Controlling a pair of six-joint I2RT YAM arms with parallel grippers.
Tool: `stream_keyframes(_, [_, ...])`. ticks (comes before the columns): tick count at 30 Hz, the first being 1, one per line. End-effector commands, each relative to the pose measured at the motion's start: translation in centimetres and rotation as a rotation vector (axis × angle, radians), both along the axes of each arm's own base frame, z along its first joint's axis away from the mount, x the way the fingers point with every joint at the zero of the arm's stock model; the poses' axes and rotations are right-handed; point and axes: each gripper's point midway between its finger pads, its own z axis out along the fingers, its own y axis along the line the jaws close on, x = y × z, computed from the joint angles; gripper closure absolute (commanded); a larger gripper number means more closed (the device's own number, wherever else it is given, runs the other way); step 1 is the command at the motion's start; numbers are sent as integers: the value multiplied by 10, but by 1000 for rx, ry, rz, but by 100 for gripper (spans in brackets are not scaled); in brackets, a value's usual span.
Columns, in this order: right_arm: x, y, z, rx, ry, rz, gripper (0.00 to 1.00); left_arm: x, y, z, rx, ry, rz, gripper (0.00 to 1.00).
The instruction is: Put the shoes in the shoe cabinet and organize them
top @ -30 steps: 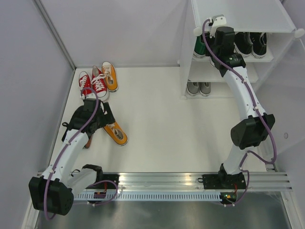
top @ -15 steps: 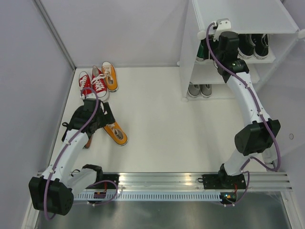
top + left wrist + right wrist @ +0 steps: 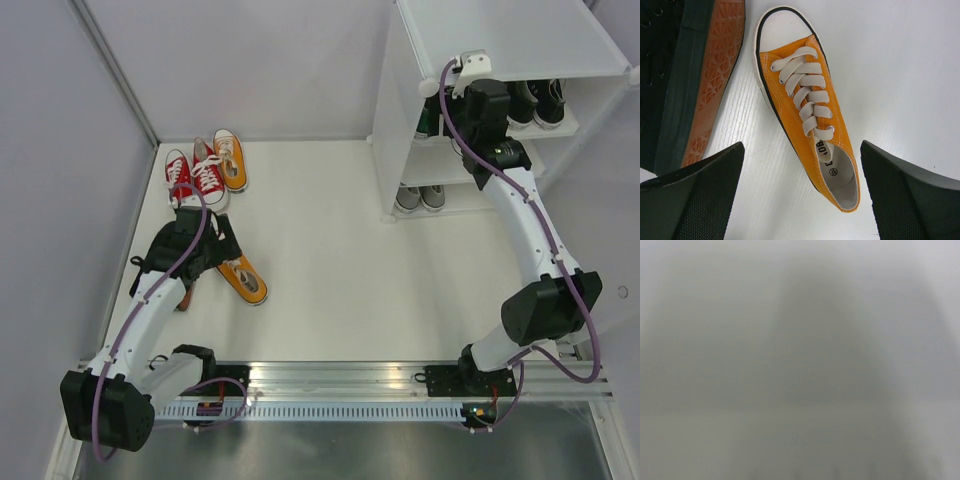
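Left tool [image 3: 801,145] spread wide above orange shoe [image 3: 807,107] on white floor [image 3: 905,65]; right tool [image 3: 462,72], at cabinet [image 3: 520,35], unreadable.

Two red shoes [image 3: 209,178], two orange shoes [image 3: 244,279], two grey shoes [image 3: 420,197] and three black shoes [image 3: 548,100] are counted; one green shoe [image 3: 426,117] is partly made out. One shoe cabinet [image 3: 500,30] and two arms [image 3: 150,300] are seen.

Robotics lab cell is indicated: white tabletop [image 3: 330,250] boxed in by plain grey panels [image 3: 270,60], aluminium mounting rail [image 3: 340,378] set along near edge.
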Motion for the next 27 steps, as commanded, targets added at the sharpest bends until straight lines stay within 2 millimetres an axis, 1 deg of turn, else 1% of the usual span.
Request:
stream_keyframes(1, [-20, -2, 66, 50, -189, -7, 12, 4, -1, 4, 2, -24, -25, 0])
stream_keyframes(8, [-24, -1, 60, 65, -186, -3, 12, 4, -1, 4, 3, -23, -24, 0])
stream_keyframes(13, [-22, 2, 50, 98, -173, -6, 11, 4, 0, 3, 5, -20, -22, 0])
stream_keyframes(14, [-21, 2, 52, 109, -185, -6, 12, 4, 0, 2, 7, -18, -23, 0])
stream_keyframes(15, [-21, 3, 48, 115, -179, -2, 11, 4, 0, 2, 9, -18, -22, 0])
stream_keyframes(18, [-22, 4, 47, 129, -183, 2, 11, 4, 0, 2, 7, -18, -23, 0])
stream_keyframes(22, [-28, 4, 55, 135, -211, 8, 11, 3, -1, 2, 2, -18, -26, 0])
stream_keyframes(24, [-28, 5, 61, 134, -223, 15, 11, 3, -2, 3, -1, -17, -29, 0])
stream_keyframes(25, [-25, 5, 59, 131, -217, 10, 11, 3, -2, 3, -3, -19, -30, 0])
stream_keyframes(27, [-23, 4, 63, 128, -228, 9, 11, 4, -2, 4, -3, -21, -32, 0])
